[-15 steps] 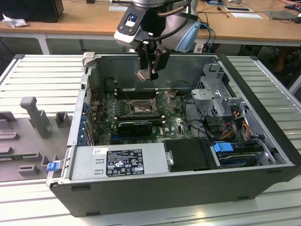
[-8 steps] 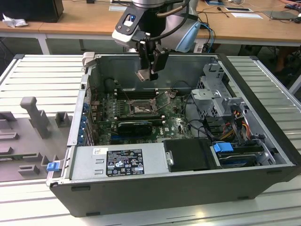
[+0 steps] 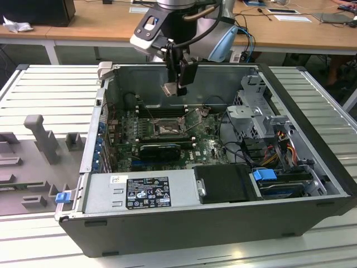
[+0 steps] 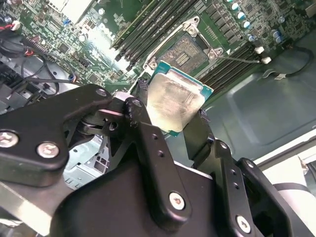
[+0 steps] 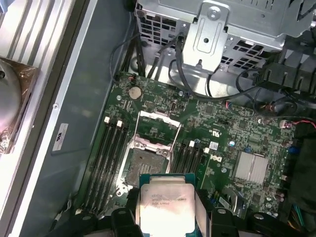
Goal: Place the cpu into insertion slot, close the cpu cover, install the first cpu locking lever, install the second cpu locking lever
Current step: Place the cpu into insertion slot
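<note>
While claw (image 3: 177,86) grips cpu (image 5: 165,205) above bare insertion slot (image 5: 143,165) | cpu cover (image 5: 159,129) folded open | advised: lower level, corners squared to slot.

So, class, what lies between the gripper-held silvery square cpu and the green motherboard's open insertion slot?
Nothing: in the exterior view, bare air separates the cpu from the slot.

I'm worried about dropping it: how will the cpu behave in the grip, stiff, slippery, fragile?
Likely stiff: the cpu sits flat though the jaws pinch only two edges. Its smooth metal top looks slippery, so it might slide. Probably light, but fragile if dropped onto the open socket.
</note>
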You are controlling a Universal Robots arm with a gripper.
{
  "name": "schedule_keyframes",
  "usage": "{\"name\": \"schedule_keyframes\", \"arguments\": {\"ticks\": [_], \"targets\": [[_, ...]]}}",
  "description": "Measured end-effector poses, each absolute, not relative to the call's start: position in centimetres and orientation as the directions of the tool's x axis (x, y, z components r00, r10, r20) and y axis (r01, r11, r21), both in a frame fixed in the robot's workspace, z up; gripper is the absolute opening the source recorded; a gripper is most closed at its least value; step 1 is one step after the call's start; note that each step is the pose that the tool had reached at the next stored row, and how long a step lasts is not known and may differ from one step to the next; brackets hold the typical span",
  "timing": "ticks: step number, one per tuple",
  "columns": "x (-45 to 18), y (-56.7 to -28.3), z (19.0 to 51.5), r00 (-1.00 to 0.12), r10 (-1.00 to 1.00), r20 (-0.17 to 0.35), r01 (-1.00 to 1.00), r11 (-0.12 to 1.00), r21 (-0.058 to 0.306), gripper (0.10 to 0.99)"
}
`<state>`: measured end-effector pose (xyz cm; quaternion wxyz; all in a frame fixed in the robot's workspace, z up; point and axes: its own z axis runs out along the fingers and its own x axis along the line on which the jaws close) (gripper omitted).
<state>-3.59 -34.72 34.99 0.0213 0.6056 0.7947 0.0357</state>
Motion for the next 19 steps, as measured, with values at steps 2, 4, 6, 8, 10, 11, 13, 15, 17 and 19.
{"name": "schedule_keyframes", "arguments": {"ticks": [2, 4, 6, 8, 10, 11, 13, 15, 17, 19], "targets": [[-3.6, -34.7, 35.0, -0.24, 0.971, 0.009, 0.968, 0.238, 0.082, 0.529], [-3.6, -34.7, 35.0, -0.218, 0.976, 0.009, 0.973, 0.217, 0.082, 0.529], [-3.6, -34.7, 35.0, -0.202, 0.979, 0.008, 0.976, 0.2, 0.082, 0.529], [-3.6, -34.7, 34.9, -0.167, 0.986, 0.008, 0.983, 0.166, 0.082, 0.529], [-3.6, -34.7, 34.8, -0.122, 0.992, 0.008, 0.989, 0.121, 0.082, 0.529], [-3.6, -34.7, 34.7, -0.108, 0.994, 0.008, 0.991, 0.107, 0.082, 0.529], [-3.6, -34.7, 34.4, -0.073, 0.997, 0.008, 0.994, 0.073, 0.082, 0.529], [-3.6, -34.7, 33.9, -0.058, 0.998, 0.008, 0.995, 0.057, 0.082, 0.529], [-3.6, -34.7, 33.5, -0.055, 0.998, 0.008, 0.995, 0.054, 0.082, 0.529], [-3.6, -34.7, 33.1, -0.055, 0.998, 0.008, 0.995, 0.054, 0.082, 0.529]]}}
